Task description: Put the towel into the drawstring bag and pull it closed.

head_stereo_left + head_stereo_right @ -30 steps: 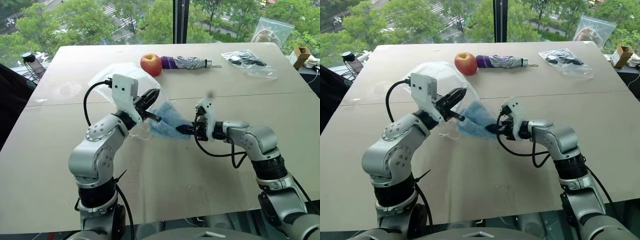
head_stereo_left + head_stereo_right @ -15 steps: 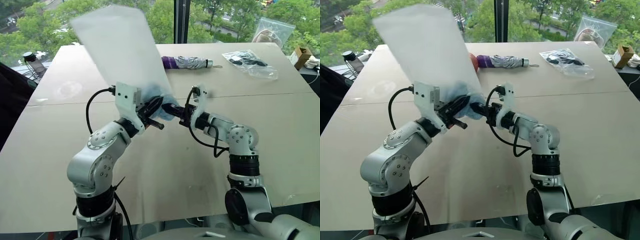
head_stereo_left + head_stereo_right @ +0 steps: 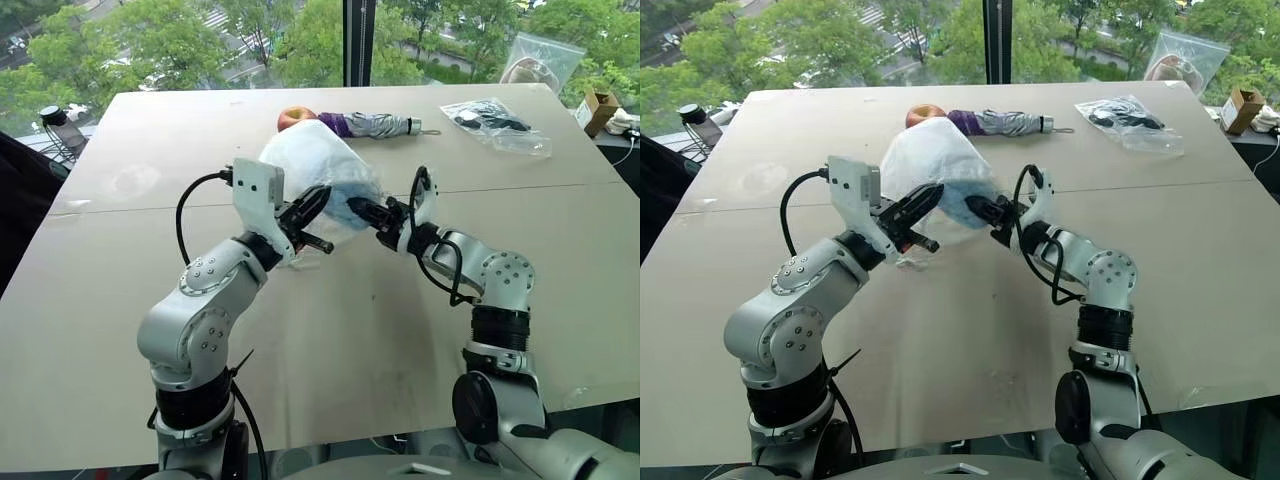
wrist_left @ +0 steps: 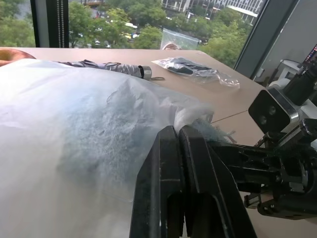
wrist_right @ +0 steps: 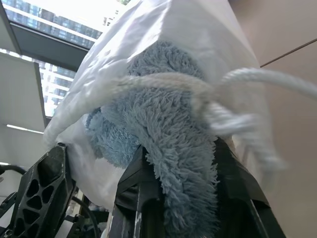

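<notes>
Left gripper (image 3: pixel 322 214) was clamped shut on the rim of the one drawstring bag (image 3: pixel 312 160), held above the table (image 3: pixel 120 300) with its mouth facing the right gripper (image 3: pixel 365 213) and its long axis running up and away toward the apple (image 3: pixel 291 117). Right gripper was pinched on the one towel (image 5: pixel 168 148), mostly inside the mouth, one white cord (image 5: pixel 148 84) looped across it.
</notes>
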Robot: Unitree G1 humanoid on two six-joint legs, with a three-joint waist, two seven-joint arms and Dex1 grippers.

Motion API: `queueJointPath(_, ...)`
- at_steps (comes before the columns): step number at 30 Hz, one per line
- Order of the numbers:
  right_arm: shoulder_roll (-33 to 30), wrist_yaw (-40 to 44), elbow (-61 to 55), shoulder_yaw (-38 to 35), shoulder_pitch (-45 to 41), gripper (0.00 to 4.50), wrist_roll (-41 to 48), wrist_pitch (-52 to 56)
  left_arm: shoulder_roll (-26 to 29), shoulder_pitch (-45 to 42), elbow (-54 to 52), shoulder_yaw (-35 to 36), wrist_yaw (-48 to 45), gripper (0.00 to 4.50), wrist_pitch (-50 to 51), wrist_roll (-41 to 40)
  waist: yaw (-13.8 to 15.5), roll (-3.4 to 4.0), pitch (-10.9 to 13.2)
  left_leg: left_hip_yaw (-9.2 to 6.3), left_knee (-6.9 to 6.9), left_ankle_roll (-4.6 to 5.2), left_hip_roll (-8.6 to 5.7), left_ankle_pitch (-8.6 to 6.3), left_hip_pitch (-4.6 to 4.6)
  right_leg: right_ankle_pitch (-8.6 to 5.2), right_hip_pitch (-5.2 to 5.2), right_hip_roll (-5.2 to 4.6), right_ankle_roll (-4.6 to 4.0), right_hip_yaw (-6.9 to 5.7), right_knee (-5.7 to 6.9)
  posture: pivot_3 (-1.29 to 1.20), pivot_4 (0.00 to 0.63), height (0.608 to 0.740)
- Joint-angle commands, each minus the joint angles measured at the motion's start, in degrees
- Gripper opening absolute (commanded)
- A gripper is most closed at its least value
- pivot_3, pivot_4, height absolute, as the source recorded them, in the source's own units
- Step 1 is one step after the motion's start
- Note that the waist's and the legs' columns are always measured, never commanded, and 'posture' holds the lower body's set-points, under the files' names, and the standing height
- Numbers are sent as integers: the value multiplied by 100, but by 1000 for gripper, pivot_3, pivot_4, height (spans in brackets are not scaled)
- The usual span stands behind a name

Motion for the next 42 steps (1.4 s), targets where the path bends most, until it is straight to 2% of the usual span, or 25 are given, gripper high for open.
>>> queueJointPath(1, 246, 271, -289, 458, 123, 327, -132, -167, 55, -10, -160, -85, -80, 0, 42, -293, 4, 0, 0, 0, 0, 0, 0, 0, 0, 0, 0, 0, 0, -1, 0, 0, 150, 740)
queueJointPath(6, 413, 154, -81, 443, 25, 327, -172, -609, 191, 6, -246, -123, -195, 0, 242, -759, 22, 0, 0, 0, 4, 0, -2, 0, -3, 0, 1, -3, 0, 0, -1, 0, 150, 740)
queueJointPath(11, 1137, -788, 317, -253, -386, 327, 615, -1649, 165, 4, -250, -215, -77, 0, 302, -1035, 28, 0, 0, 0, 4, 0, -3, 0, -4, 0, 1, -5, 0, 1, -3, 0, 150, 740)
queueJointPath(14, 1050, -948, 264, -35, -360, 327, 600, -1737, 135, -60, -190, -279, 10, 0, 260, -1033, -11, 2, 1, 1, 2, 0, -3, 0, -4, 0, -1, -4, 0, 2, -4, 0, 150, 740)
queueJointPath(16, 981, -1103, 233, 116, -307, 1293, 588, -1826, 145, -99, -131, -311, 59, 0, 200, -1005, -16, 2, 1, 5, -3, 0, 0, 0, -4, 0, -7, 2, 0, 9, -2, 0, 150, 740)
queueJointPath(17, 950, -1162, 213, 182, -280, 1436, 609, -1847, 155, -125, -88, -319, 87, 0, 153, -963, -15, 2, 1, 4, -5, 0, 3, 0, -4, 0, -10, 5, 0, 8, -1, 0, 150, 740)
queueJointPath(21, 466, -1110, -91, 673, -134, 3353, 373, -1663, 214, -317, 229, -245, 312, 0, -136, -642, -9, 2, 2, 4, -7, 0, 5, 0, -8, 0, -14, 6, -1, 7, -1, 0, 150, 740)
queueJointPath(22, 322, -1056, -165, 775, -104, 4093, 313, -1591, 244, -353, 293, -234, 362, 0, -209, -564, -9, 2, 2, 5, -6, 0, 3, 0, -9, 0, -14, 4, 0, 8, -1, 0, 150, 740)
queueJointPath(23, 126, -951, -258, 917, -77, 4368, 170, -1537, 269, -380, 352, -213, 406, 0, -256, -504, -5, 2, 1, 5, -5, 0, 3, 0, -9, 0, -14, 4, 0, 8, -2, 0, 150, 740)
queueJointPath(27, -614, -364, -636, 1515, 10, 4368, -475, -1277, 342, -357, 463, -163, 388, 0, -410, -461, 11, 2, 2, 6, -3, 0, 1, 0, -16, 0, -16, 1, 0, 7, -7, 0, 150, 740)
queueJointPath(31, -1087, 285, -1099, 1682, 161, 4368, -467, -1009, 345, -459, 642, -124, 486, 0, -548, -332, 26, 2, 1, 0, 1, 0, -1, 0, -32, 0, -23, -1, 0, -1, -10, 0, 150, 740)
queueJointPath(34, -1979, 1300, -1718, 1856, 426, 4368, -424, -705, 265, -595, 805, 17, 668, 0, -666, -276, 53, 1, 1, -3, 9, 0, -1, 1, -65, 1, -57, -1, 1, -3, -2, 0, 150, 740)
queueJointPath(37, -2859, 2519, -2290, 1884, 786, 4368, -606, -1084, 250, -620, 848, 39, 693, 0, -700, -287, 55, 0, 0, -6, 13, 1, -5, 1, -80, 1, -64, -4, 1, -8, -10, 0, 150, 740)
queueJointPath(39, -3158, 2891, -2329, 1905, 983, 4368, -1017, -1555, 257, -590, 844, 22, 678, 0, -710, -284, 55, 0, 1, -6, 10, 1, -8, 0, -81, 0, -65, -4, 2, -8, -14, 0, 150, 740)
queueJointPath(42, -3649, 3170, -1904, 2564, 1238, 4368, -2615, -2737, 286, -511, 836, -16, 642, 0, -710, -270, 19, -1, 2, -4, 10, 1, -6, 0, -73, -1, -65, 0, 3, -3, -8, 0, 150, 740)
